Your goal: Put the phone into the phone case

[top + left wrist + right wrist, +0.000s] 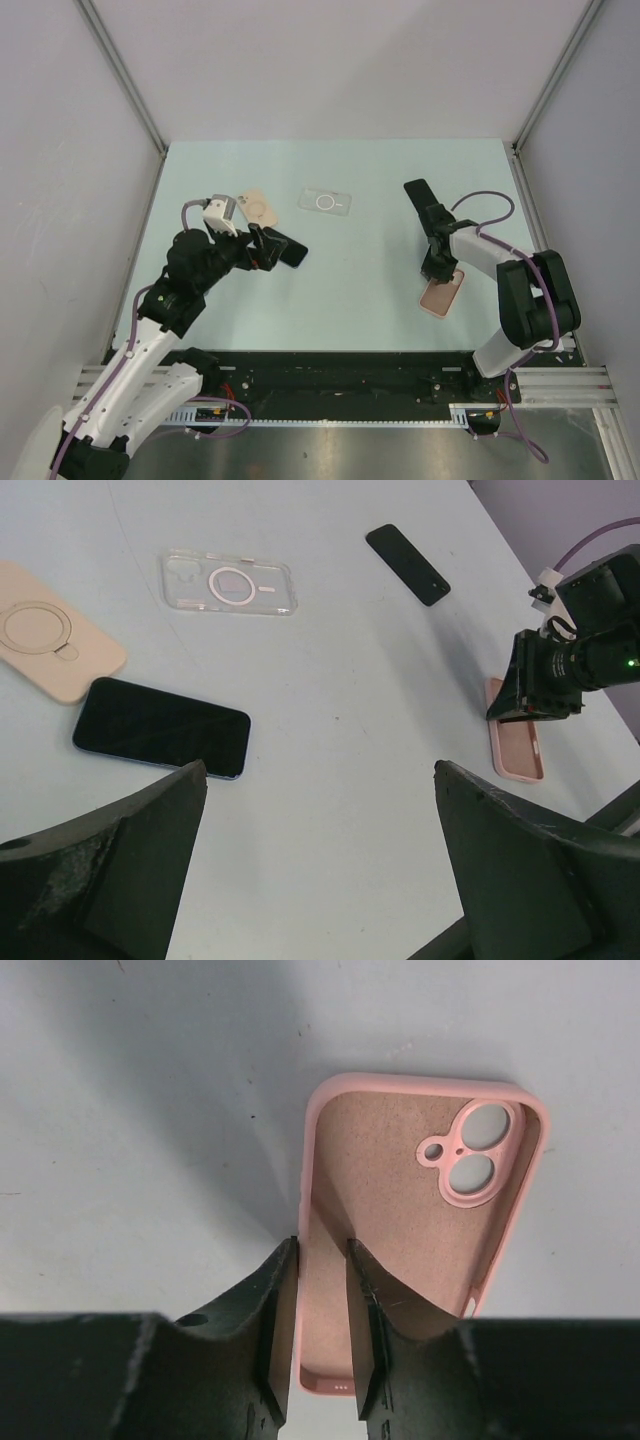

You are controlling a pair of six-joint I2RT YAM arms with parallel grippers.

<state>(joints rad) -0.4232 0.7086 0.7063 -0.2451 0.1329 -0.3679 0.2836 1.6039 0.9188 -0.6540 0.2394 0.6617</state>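
Right gripper (322, 1247) is down on the pink case (410, 1210), jaws pinched almost together over one long side wall, one finger inside the shell and one outside. The case lies open side up at the near right of the table (370, 300). On the left, the left gripper (320, 780) hangs spread wide, holding nothing. A dark phone (160, 728) lies flat just beyond its fingertips, beside a beige case (55, 640). Farther back sit a clear case (228, 583) and a second black phone (407, 564).
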